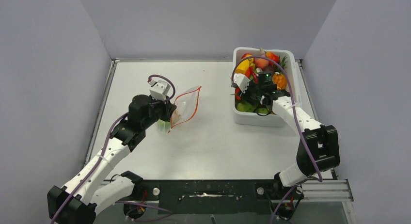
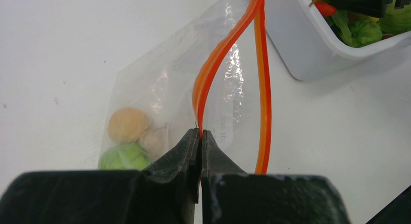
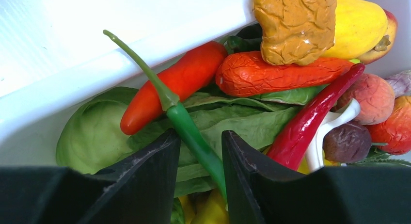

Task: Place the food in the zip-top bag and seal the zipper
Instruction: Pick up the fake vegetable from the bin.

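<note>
The zip-top bag (image 1: 185, 105) lies left of centre, held up by its mouth. In the left wrist view the bag (image 2: 160, 83) is clear, and its red-orange zipper (image 2: 213, 69) gapes open in a loop. My left gripper (image 2: 200, 133) is shut on one side of the zipper strip; it also shows in the top view (image 1: 168, 116). A tan piece (image 2: 127, 124), a pale piece (image 2: 154, 140) and a green piece (image 2: 123, 157) lie inside the bag. My right gripper (image 3: 200, 135) is open inside the white tub (image 1: 264, 120), its fingers either side of a green chili (image 3: 186, 122).
The tub holds several foods: an orange-red pepper (image 3: 179, 81), a long red chili (image 3: 310, 117), green leaves (image 3: 92, 132), a yellow fruit (image 3: 358, 25) and a brown crinkled piece (image 3: 295, 23). The tub's corner (image 2: 300, 49) lies just beyond the bag.
</note>
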{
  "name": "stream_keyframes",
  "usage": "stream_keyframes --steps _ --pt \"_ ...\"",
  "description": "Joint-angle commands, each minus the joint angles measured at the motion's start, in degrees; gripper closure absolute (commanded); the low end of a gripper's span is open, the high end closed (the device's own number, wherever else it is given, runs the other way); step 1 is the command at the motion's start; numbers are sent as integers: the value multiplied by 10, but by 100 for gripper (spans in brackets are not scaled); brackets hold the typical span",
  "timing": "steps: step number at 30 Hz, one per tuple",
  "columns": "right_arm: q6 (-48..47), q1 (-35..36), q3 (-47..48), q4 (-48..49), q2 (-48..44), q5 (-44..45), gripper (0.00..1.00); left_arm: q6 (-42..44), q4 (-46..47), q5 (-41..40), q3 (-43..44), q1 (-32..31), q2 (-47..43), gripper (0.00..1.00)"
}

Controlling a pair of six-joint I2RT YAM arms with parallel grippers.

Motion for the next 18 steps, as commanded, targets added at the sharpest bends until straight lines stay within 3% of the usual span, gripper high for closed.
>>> stream_keyframes --steps 1,8,18 --pt "-15 5 13 44 -2 -6 64 9 35 -3 5 3 -15 100" --pt "-3 16 4 55 -25 -6 85 9 36 -8 3 3 -18 100" --pt "21 63 -26 85 -103 38 91 3 42 2 2 4 -14 100"
